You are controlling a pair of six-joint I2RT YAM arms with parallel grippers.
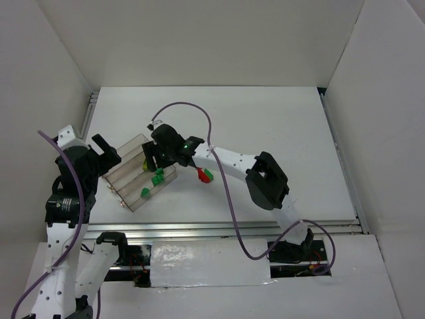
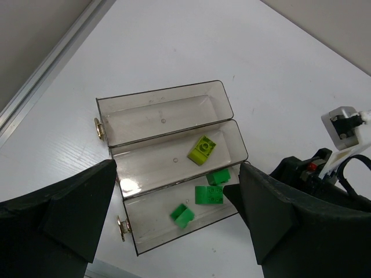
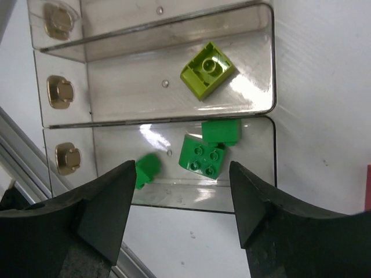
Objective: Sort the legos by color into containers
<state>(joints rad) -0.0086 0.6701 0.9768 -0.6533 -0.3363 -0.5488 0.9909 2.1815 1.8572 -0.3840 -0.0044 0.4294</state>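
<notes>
The right gripper (image 3: 179, 197) is held open and empty over the tray (image 3: 272, 69), where green bricks (image 3: 200, 159) are already lodged, while the light, hard, slippery red brick (image 1: 202, 174), seen on the table at the tray's three o'clock, is probably best pinched across its flat sides.

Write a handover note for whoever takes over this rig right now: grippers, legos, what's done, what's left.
Left gripper: open, empty, by the tray.
Right gripper: open, empty, above the tray.
Done: three green legos in one outer trough, yellow-green lego in the middle trough.
Other outer trough: empty.
Left: red lego and loose green lego, side by side on the table right of the tray. Probably red into the empty trough, green with the greens.
</notes>
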